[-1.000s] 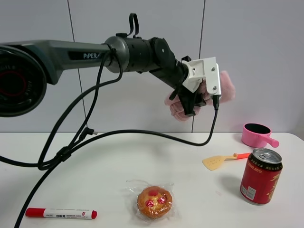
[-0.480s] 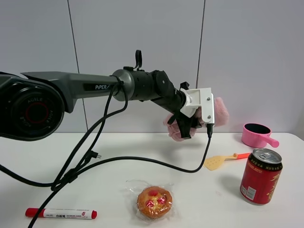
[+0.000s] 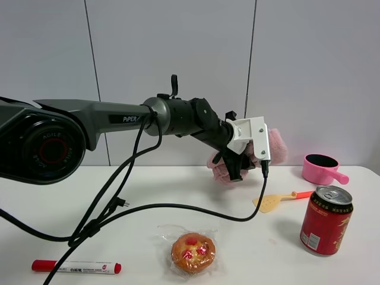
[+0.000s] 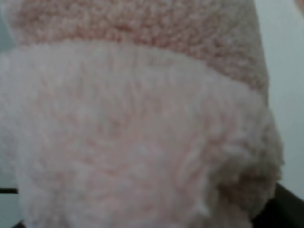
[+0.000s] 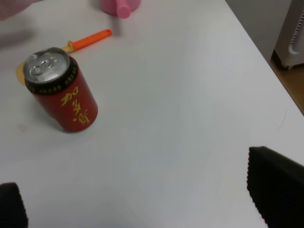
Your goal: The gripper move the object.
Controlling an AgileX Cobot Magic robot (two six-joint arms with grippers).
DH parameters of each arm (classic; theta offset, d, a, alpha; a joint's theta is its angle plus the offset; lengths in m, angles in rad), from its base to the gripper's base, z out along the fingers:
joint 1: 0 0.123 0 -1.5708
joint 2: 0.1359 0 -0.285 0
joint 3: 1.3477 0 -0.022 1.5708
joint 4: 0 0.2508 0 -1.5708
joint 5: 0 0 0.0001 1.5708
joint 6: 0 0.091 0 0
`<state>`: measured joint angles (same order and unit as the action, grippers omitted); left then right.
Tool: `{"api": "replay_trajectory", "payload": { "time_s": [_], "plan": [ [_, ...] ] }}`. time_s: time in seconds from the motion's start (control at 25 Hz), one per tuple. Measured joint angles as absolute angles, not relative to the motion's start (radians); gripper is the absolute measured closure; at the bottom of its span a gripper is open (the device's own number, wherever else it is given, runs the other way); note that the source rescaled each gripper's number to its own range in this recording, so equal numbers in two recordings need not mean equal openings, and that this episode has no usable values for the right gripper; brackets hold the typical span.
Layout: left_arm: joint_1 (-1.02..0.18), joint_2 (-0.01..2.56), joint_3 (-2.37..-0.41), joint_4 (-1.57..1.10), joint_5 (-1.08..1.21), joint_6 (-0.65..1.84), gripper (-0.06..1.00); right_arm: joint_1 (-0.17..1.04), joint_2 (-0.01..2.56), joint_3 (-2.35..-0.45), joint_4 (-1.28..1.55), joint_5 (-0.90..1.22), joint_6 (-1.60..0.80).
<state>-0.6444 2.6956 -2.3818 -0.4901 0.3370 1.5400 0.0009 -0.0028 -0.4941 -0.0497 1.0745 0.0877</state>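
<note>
My left gripper [image 3: 241, 161], a black claw on the dark arm with a white camera mount, is shut on the soft pink towel [image 3: 276, 146]. It holds the towel low over the back of the white table [image 3: 142, 190], right of the middle. The towel fills the left wrist view [image 4: 142, 133], so the fingers are hidden there. My right gripper [image 5: 142, 199] is open and empty, its black fingertips [image 5: 275, 185] wide apart over bare table beside the red can [image 5: 61, 90]. The right arm is out of the exterior view.
The red can [image 3: 325, 219] stands at the front right. A pink toy pot [image 3: 320, 168] and a yellow spatula with an orange handle [image 3: 279, 200] lie behind it. A wrapped pastry [image 3: 193, 252] and a red marker [image 3: 76, 267] lie near the front edge. Black cables [image 3: 113, 208] trail across the left.
My left arm has come down, carrying the towel from high in the air to just above the table. The other objects have not moved.
</note>
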Motion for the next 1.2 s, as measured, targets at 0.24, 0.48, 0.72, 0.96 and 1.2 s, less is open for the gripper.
{"api": "replay_trajectory", "payload": {
  "time_s": [0.24, 0.48, 0.72, 0.96, 1.2],
  "plan": [
    [-0.651, 2.696, -2.382, -0.493, 0.321, 1.508, 0.31, 0.001, -0.003, -0.494, -0.050, 1.075, 0.088],
    [-0.654, 2.696, -2.382, -0.493, 0.316, 1.447, 0.27, 0.001, -0.003, -0.494, -0.050, 1.075, 0.088],
    [-0.655, 2.695, -2.382, -0.492, 0.315, 1.427, 0.27, 0.001, -0.003, -0.494, -0.050, 1.075, 0.088],
    [-0.653, 2.647, -2.382, -0.442, 0.318, 1.390, 0.27, 0.001, -0.003, -0.494, -0.050, 1.075, 0.088],
    [-0.648, 2.503, -2.382, -0.261, 0.461, 1.062, 0.27, 0.001, -0.003, -0.494, -0.050, 1.075, 0.088]
  ]
}}
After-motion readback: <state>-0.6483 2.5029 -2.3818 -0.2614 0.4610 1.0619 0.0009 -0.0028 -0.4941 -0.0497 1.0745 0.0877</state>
